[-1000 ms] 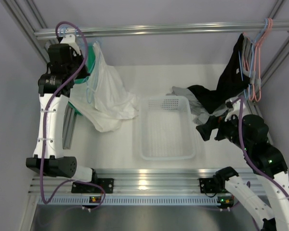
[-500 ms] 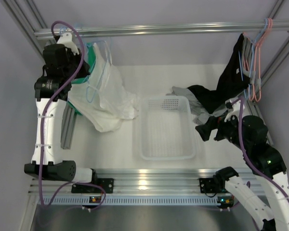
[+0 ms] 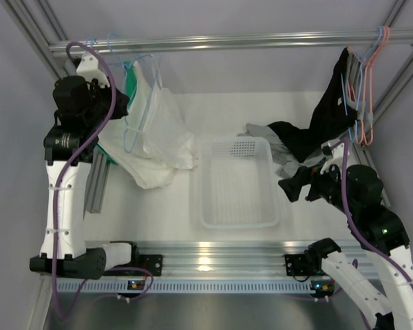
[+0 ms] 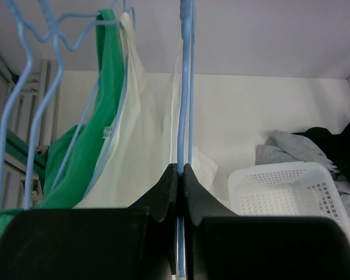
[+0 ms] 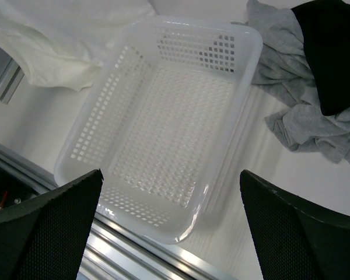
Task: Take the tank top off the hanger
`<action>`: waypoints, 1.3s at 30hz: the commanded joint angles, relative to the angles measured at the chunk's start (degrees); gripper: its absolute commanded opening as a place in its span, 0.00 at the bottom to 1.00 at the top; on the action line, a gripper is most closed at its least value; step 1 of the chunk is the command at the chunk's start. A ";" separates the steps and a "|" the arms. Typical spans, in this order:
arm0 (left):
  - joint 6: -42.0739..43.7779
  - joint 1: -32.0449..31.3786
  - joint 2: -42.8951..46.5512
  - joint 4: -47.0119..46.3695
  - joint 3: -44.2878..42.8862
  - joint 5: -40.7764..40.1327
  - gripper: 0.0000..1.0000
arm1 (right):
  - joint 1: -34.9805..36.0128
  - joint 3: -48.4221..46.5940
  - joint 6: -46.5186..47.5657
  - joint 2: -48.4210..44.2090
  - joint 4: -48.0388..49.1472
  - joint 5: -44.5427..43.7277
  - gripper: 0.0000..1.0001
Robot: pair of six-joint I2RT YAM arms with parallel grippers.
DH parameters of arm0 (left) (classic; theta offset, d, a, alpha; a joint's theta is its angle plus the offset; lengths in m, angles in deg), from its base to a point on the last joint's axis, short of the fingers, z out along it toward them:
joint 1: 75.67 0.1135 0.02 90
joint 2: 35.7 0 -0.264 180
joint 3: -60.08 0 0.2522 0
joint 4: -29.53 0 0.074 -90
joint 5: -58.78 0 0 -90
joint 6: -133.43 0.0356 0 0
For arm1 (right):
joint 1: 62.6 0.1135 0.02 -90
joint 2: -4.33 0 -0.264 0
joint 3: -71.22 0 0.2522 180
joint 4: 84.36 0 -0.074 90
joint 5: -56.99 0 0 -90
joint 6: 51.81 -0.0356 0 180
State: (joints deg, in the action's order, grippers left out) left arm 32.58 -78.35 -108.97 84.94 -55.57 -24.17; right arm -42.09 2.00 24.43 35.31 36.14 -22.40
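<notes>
Left gripper [image 4: 181,170], clamped on the hanger [image 4: 185,87] wire, has risen a little over the last 1 s, the cloth staying about where it was. Tank top [image 3: 162,130] still hangs on it, left of the basket, so removal looks barely started. Right gripper [image 3: 293,184] hovers at the basket's right edge, jaws apart, holding nothing. Basket is empty; grey garment [image 5: 291,116] lies just right of it.

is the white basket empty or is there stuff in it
Empty: the right wrist view shows the basket with its mesh floor bare throughout; the grey garment lies outside its rim.
</notes>
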 commanded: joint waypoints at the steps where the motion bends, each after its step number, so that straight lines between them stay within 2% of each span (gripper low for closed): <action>1: -1.01 0.13 5.76 -3.59 4.48 3.93 0.00 | 0.76 0.18 -0.91 0.57 6.87 2.91 0.99; 6: -2.24 0.13 15.26 -3.59 15.20 2.80 0.00 | 0.67 -0.08 -3.37 3.03 15.66 13.35 0.99; 11: -2.33 0.13 21.76 -3.50 18.56 2.70 0.00 | 0.84 0.96 -5.66 7.68 25.14 19.87 0.99; 14: -4.08 0.13 25.27 -3.07 20.49 6.99 0.00 | 1.28 1.41 -7.33 10.58 31.55 27.15 0.99; 18: -6.46 0.13 30.46 -1.40 24.01 10.09 0.00 | 4.69 -1.48 -9.18 15.42 37.19 29.99 0.99; 23: -8.48 0.13 38.88 2.82 29.97 13.07 0.00 | 15.15 -10.87 -4.97 23.67 38.00 21.31 0.99; 26: -11.98 0.13 44.77 3.53 33.41 18.06 0.00 | 21.75 -14.66 -0.05 29.38 38.00 11.83 0.90; 27: -12.78 0.13 46.10 3.53 35.16 19.65 0.00 | 24.55 -15.54 2.22 30.88 38.00 8.06 0.81; 30: -14.98 0.13 50.24 3.96 36.58 25.46 0.00 | 30.78 -21.34 8.10 37.56 36.95 1.38 0.73; 32: -16.30 0.13 52.00 5.19 36.50 27.22 0.00 | 33.70 -25.72 11.02 42.65 35.99 -2.42 0.71; 33: -16.57 0.13 52.27 5.55 36.32 27.66 0.00 | 35.63 -26.97 12.69 45.89 35.98 -5.48 0.64; 36: -17.10 0.04 52.88 7.48 36.14 27.76 0.00 | 36.70 -30.84 13.23 49.86 35.63 -7.09 0.54; 39: -17.45 0.04 53.67 7.83 36.93 27.15 0.00 | 38.37 -32.08 16.74 52.86 35.28 -12.08 0.51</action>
State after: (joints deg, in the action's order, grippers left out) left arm 16.98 -78.35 -55.93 92.94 -19.15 1.33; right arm -5.57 -26.61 35.84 86.98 69.89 -26.44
